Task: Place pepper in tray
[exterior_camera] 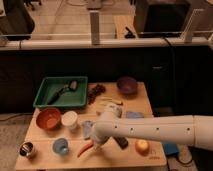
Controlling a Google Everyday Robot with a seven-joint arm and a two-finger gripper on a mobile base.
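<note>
The red-orange pepper (pixel 85 148) is at the front of the wooden table (pixel 145 105), tilted, its right end raised into my gripper (pixel 96 144). My gripper hangs from the white arm (pixel 160 131) that reaches in from the right, and it is shut on the pepper's right end just above the table. The green tray (pixel 50 89) stands at the back left of the table, well behind the gripper. A dark utensil (pixel 64 90) lies in it.
An orange-red bowl (pixel 48 118) and a white cup (pixel 69 120) stand between the gripper and the tray. A blue cup (pixel 60 146) and a metal can (pixel 27 149) are front left. A purple bowl (pixel 127 85), dark grapes (pixel 96 90), a pale banana piece (pixel 111 102) and a round orange fruit (pixel 142 146) lie further right.
</note>
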